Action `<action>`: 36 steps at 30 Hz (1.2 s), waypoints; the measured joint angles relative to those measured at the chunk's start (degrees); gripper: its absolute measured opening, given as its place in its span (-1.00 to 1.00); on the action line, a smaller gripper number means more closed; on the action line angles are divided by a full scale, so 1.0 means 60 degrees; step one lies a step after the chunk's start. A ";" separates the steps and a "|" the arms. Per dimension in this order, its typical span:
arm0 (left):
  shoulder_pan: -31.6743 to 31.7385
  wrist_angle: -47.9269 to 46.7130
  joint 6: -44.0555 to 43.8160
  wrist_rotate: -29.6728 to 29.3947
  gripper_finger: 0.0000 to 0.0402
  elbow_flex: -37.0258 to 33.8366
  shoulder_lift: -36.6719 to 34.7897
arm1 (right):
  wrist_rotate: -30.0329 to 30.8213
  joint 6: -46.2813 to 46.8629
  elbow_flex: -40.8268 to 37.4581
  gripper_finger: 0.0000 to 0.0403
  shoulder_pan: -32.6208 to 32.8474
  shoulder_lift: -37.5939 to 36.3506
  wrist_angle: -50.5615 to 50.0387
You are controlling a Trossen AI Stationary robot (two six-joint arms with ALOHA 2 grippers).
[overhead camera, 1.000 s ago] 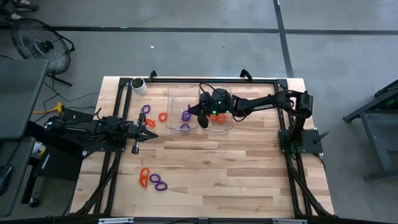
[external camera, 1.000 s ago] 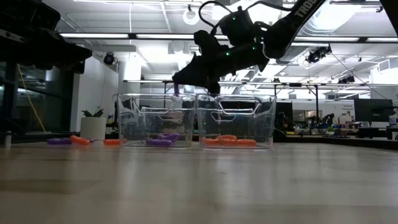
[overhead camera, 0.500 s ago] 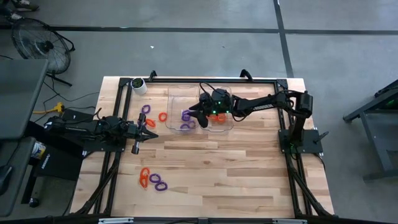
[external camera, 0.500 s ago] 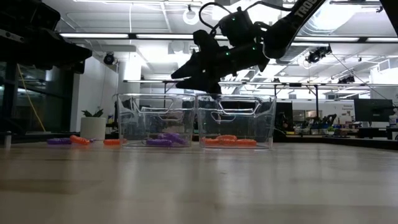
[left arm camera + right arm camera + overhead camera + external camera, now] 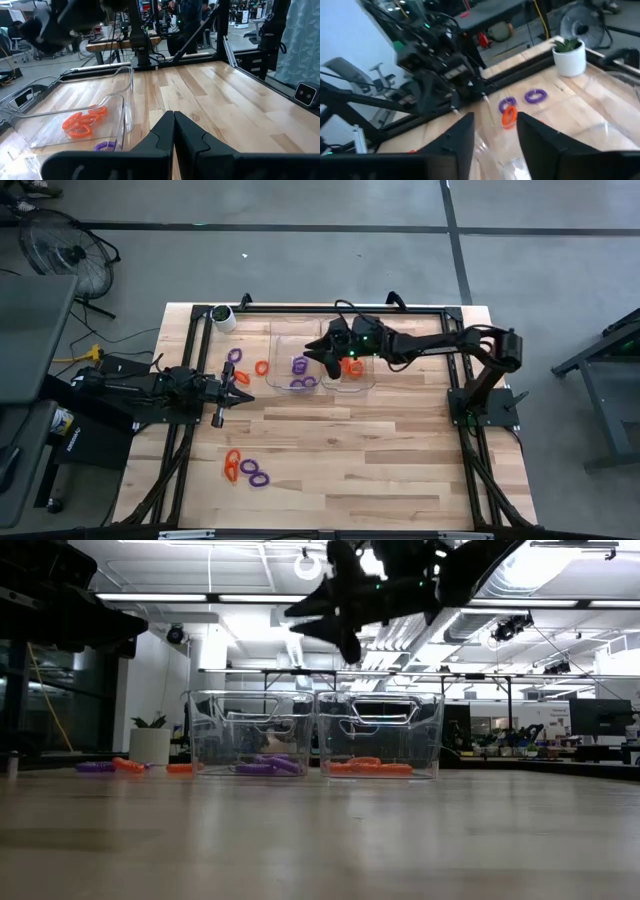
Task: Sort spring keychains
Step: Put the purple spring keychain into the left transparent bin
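Note:
Two clear trays stand side by side at the far middle of the table. The left tray (image 5: 293, 340) holds purple spring keychains (image 5: 298, 366). The right tray (image 5: 362, 383) holds orange ones (image 5: 351, 367). My right gripper (image 5: 323, 357) is open and empty, high above the trays; it also shows in the low view (image 5: 330, 620). Loose purple (image 5: 234, 355) and orange (image 5: 261, 367) keychains lie left of the trays, and more (image 5: 246, 469) lie near the front left. My left gripper (image 5: 236, 386) is shut and empty, high over the table left of the trays.
A small white pot with a plant (image 5: 222, 316) stands at the far left corner. A black frame rail (image 5: 340, 308) runs along the far edge behind the trays. Bare wood (image 5: 380, 450) spreads over the near and right parts of the table.
My right gripper has opened and let go of a purple keychain, which has dropped into the left tray. The gripper has then risen well above the trays and drawn back a little toward the table's far right.

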 joint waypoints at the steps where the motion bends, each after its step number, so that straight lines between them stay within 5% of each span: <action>1: 0.0004 -0.0002 0.0000 -0.0001 -1.00 0.0000 -0.0001 | -0.0090 -0.0004 0.0000 -0.40 0.0007 -0.0132 -0.0018; 9: 0.0002 0.0000 0.0000 0.0000 -1.00 0.0000 0.0000 | -0.0384 -0.0315 0.0003 -0.96 0.0168 -0.1317 -0.1325; 13: 0.0004 0.0000 -0.0003 -0.0001 -1.00 0.0000 0.0000 | 0.0059 -0.0583 0.0004 -0.95 0.0548 -0.2167 -0.2751; 22: 0.0004 0.0001 0.0000 -0.0001 -1.00 0.0000 -0.0001 | 0.2783 -0.0998 -0.0100 -0.99 0.2127 -0.4121 -0.6123; 28: 0.0000 0.0001 0.0000 -0.0001 -1.00 0.0000 0.0000 | 0.4485 0.0427 -0.1572 -1.00 0.3342 -0.5180 -0.5781; 36: 0.0004 0.0001 0.0000 -0.0001 -1.00 0.0000 -0.0004 | 0.6417 0.2129 -0.4235 -1.00 0.4805 -0.6003 -0.2541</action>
